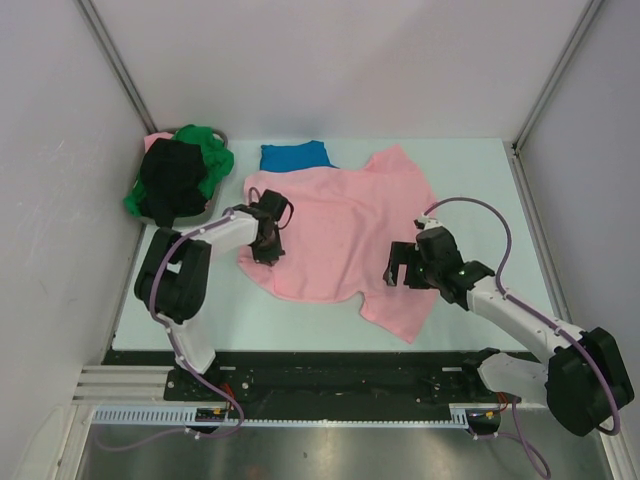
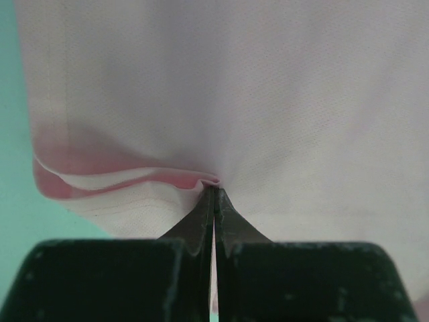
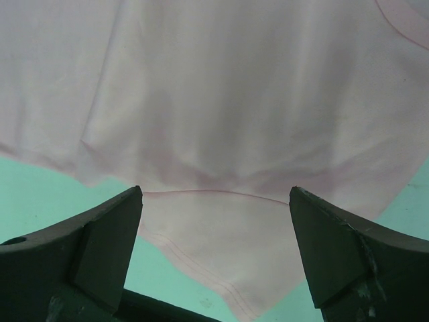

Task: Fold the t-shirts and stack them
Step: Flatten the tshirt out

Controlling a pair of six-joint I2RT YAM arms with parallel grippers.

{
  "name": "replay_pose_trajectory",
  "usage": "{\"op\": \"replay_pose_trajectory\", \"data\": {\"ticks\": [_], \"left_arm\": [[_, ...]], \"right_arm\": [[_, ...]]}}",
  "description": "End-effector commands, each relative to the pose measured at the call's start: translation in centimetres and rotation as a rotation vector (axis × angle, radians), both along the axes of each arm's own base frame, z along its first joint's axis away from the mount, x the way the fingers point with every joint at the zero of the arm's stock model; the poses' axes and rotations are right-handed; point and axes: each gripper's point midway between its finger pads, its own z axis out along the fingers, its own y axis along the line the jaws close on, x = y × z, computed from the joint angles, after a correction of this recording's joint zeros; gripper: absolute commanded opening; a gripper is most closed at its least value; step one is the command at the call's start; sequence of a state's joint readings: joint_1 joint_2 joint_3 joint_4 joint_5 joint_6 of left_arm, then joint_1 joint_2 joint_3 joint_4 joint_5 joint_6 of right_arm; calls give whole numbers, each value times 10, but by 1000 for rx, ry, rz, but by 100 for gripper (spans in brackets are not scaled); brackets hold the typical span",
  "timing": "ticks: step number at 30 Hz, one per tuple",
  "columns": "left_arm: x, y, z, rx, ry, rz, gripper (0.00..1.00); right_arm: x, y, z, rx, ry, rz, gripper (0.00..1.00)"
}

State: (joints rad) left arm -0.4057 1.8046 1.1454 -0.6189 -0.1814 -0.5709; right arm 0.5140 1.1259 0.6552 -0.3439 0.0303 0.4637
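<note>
Claw, left (image 1: 268, 252) (image 2: 214, 192): pinched tight on a raised fold of cloth at the near-left edge of the pink t-shirt (image 1: 340, 225) (image 2: 234, 87), with no gap between the fingers.
Claw, right (image 1: 395, 268) (image 3: 214, 201): spread wide over the shirt's near-right part. A hemmed corner (image 3: 221, 268) lies between the fingers. Contact with the cloth cannot be told.
Pink t-shirt, look: light pink and soft, spread mostly flat and skewed across the middle of the bench (image 1: 470, 190). One sleeve points to the far right and a corner trails toward the near right. A doubled layer shows at the left hem.
Blue t-shirt (image 1: 295, 156): bright blue, at the far edge, touching the pink one's far-left side.
Green t-shirt (image 1: 212, 152) and black t-shirt (image 1: 172, 180): heaped together in the grey basket (image 1: 222, 135) at the far-left corner, black on top.
Edges: white walls close the left, back and right.
Open room: bare green surface to the right of the pink shirt, along its near edge, and in a strip on the left below the basket.
</note>
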Motion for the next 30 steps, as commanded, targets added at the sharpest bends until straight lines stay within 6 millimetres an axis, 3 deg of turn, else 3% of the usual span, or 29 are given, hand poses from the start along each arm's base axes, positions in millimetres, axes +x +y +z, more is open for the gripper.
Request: {"op": "replay_pose_trajectory", "data": {"ticks": [1, 4, 11, 15, 21, 23, 26, 28, 29, 30], "left_arm": [[-16, 11, 12, 23, -20, 52, 0], [-28, 22, 10, 51, -8, 77, 0], [-50, 37, 40, 27, -95, 170, 0], [-76, 47, 56, -8, -142, 220, 0], [-112, 65, 64, -76, -212, 306, 0], [-115, 62, 76, -126, -256, 299, 0], [-103, 56, 90, -152, -311, 260, 0], [-85, 54, 108, -139, -345, 255, 0], [-77, 51, 100, -100, -303, 226, 0], [-62, 45, 114, -109, -327, 215, 0]], "right_arm": [[1, 9, 2, 44, -15, 5, 95], [-1, 12, 4, 54, -19, 11, 95], [-7, 19, 7, 70, -27, 30, 95], [-11, 25, 10, 83, -33, 45, 95], [-18, 22, 18, 83, -46, 57, 95], [-20, 20, 22, 80, -58, 60, 95], [-19, 18, 28, 87, -79, 53, 95], [-18, 17, 30, 90, -85, 49, 95], [-19, 17, 30, 89, -84, 51, 95], [-18, 16, 29, 83, -83, 49, 95]]}}
